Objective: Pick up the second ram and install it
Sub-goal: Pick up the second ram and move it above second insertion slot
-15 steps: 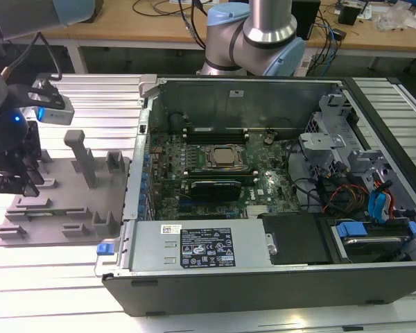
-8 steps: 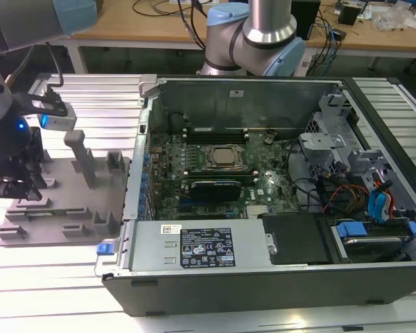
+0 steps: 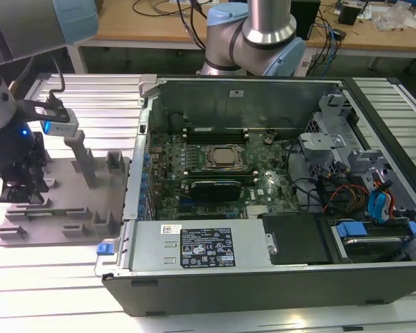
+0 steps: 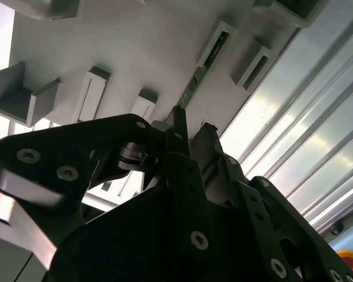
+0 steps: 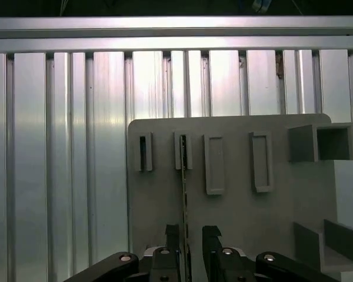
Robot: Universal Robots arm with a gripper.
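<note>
My fingers [image 5: 173, 241] are parted astride the second ram [image 5: 183, 194], which sits on edge between them in its slot of the grey holder tray [image 5: 235, 223], so I judge it neither gripped nor lifted, and installation not yet done.

Thin green second ram [image 5: 184, 194], standing on edge in a grey tray [image 5: 235, 223] slot.

I see a thin green circuit-board stick [image 5: 183, 194] in the plain matte grey plastic tray [image 5: 235, 235]. Around the tray, the silver aluminium tabletop [image 5: 59, 147] is striped with lengthwise ribs. Over the tray, my fingers [image 5: 173, 241] are black.
</note>
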